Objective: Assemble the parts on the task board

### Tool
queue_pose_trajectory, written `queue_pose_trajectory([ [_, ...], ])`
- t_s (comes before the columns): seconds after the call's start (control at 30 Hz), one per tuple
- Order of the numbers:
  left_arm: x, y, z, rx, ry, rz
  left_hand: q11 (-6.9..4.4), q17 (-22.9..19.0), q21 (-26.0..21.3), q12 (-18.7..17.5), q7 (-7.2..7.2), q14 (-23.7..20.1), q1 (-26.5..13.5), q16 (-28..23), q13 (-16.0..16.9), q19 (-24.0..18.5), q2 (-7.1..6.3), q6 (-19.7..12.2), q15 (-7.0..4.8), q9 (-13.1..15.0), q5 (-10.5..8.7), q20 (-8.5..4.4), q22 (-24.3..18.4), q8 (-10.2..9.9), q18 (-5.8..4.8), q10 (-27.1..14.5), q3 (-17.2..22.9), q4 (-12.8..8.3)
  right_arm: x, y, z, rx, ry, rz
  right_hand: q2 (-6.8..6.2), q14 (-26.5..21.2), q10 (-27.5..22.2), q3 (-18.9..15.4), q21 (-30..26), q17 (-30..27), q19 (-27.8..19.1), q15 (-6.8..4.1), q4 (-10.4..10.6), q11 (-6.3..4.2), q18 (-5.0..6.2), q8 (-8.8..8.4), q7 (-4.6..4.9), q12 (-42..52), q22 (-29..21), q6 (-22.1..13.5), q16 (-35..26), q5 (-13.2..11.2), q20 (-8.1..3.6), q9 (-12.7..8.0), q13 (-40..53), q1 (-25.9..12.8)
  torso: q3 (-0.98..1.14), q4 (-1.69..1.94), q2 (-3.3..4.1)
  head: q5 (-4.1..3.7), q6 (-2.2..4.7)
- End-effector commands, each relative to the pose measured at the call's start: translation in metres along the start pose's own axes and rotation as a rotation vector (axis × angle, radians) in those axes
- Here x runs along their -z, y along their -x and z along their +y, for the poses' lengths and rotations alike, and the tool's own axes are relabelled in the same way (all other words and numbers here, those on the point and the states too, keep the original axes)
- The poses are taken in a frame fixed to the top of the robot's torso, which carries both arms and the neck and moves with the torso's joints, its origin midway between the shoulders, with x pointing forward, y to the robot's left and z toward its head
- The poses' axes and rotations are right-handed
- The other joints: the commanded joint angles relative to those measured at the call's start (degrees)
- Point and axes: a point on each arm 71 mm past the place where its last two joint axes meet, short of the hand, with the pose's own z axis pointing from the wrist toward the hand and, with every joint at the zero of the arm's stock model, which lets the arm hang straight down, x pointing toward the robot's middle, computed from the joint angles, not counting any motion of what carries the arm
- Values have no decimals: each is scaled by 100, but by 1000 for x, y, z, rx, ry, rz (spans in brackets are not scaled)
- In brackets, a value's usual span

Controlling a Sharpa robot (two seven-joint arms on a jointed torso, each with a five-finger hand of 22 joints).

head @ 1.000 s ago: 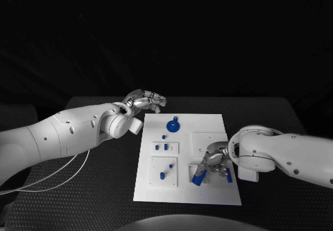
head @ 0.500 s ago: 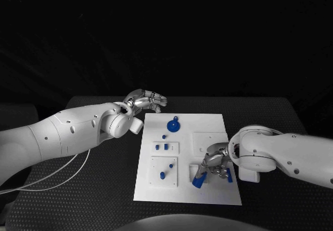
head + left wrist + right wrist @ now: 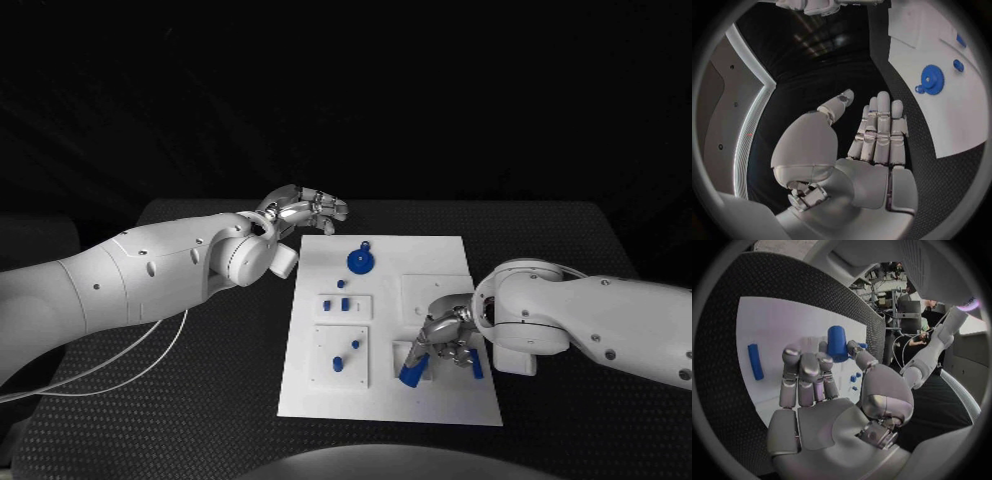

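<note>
The white task board lies in the middle of the table. My right hand is low over its near right part. There the thumb and a finger pinch a tilted blue cylinder, which the right wrist view shows as the cylinder at the fingertips. A blue bar lies flat on the board beside the hand, near the board's right edge. A blue gear sits at the far end. My left hand hovers off the board's far left corner, fingers straight and holding nothing.
Small blue pegs stand in the white blocks on the board's left side, with two more nearer me. The left wrist view shows the gear and the board's edge. Dark table mat surrounds the board.
The right hand and its blue cylinder have shifted only slightly over the same spot. The left arm has stayed still.
</note>
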Motion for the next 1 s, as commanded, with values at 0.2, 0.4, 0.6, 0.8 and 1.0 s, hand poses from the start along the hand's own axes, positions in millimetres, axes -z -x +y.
queue_pose_trajectory([
  [0.2, -1, -3, -2, 8, -7, 18, -7, 9, -21, 20, 3, 17, -50, -42, -7, 44, -2, -42, 21, -7, 14, 4, 11, 36, 90, -36, 4, 32, -4, 7, 2, 58, -20, -87, 53, -12, -20, -17, 22, -2, -22, -18, -17, -7, 252, 12, 113, -34, 60, 154, -11, 27, 26, 6, 8, -8, -1, 3, 0, -2, -7],
  [0.4, -1, -3, -2, 8, -6, 17, -7, 12, -22, 21, 3, 17, -49, -44, -7, 44, -4, -43, 22, -8, 14, 5, 13, 37, 90, -36, 3, 33, -8, 4, 3, 57, -21, -77, 51, -13, -19, -19, 22, -2, -21, -18, -20, -8, 252, 12, 113, -35, 60, 156, -11, 27, 26, 5, 9, -10, -4, 3, -1, -4, -17],
  [0.6, -1, -3, -2, 8, -6, 20, -7, 15, -24, 21, 3, 17, -48, -47, -8, 44, -5, -43, 22, -8, 14, 5, 16, 38, 90, -36, 4, 35, -10, 3, 2, 47, -21, -71, 51, -13, -19, -21, 22, -2, -21, -18, -22, -8, 252, 10, 113, -35, 60, 156, -12, 27, 27, 5, 11, -12, 1, 3, 0, 6, -18],
  [0.8, -1, -3, -1, 8, -4, 18, -7, 18, -26, 21, 3, 18, -47, -49, -8, 44, -5, -43, 22, -9, 14, 6, 18, 39, 91, -36, 4, 36, -7, 0, 1, 17, -9, -47, 53, -14, -18, -21, 22, -2, -21, -18, -24, -9, 252, 9, 112, -36, 59, 159, -12, 28, 27, 5, 12, -11, 0, 1, -1, 10, -14],
  [1.0, 0, -2, -1, 7, -3, 17, -7, 21, -27, 22, 3, 18, -46, -51, -8, 44, -6, -45, 22, -10, 13, 6, 21, 39, 91, -37, 4, 37, 0, -7, -3, -16, 6, -25, 61, -14, -14, -17, 22, -3, -20, -19, -31, -11, 252, 10, 110, -35, 59, 166, -12, 31, 26, 5, 15, -4, 9, -2, 1, 17, -2],
])
